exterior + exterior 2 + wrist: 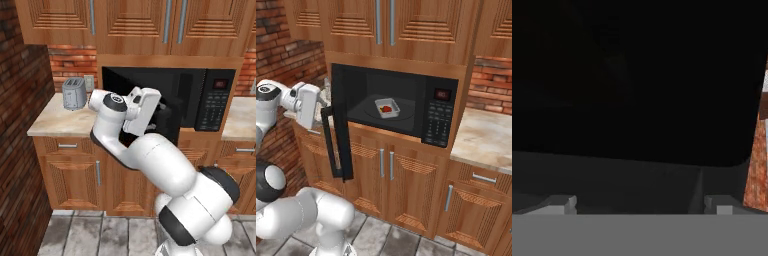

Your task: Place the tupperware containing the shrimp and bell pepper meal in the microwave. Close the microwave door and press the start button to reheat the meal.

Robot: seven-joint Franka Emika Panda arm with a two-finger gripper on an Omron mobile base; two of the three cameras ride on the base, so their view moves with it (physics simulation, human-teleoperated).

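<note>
Jaws stand fully apart and hold nothing; the gripper (pixel 326 111) sits against the outer face of the microwave door (pixel 339 125), which hangs open. Inside the microwave (pixel 398 107), the tupperware (pixel 387 108) with the shrimp and bell pepper meal (pixel 386 108) rests mid-floor. Placement appears done; door closing and start button remain.

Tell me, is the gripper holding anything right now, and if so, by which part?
Nothing is held. The gripper is open at the microwave door; the tupperware sits inside the microwave.
</note>
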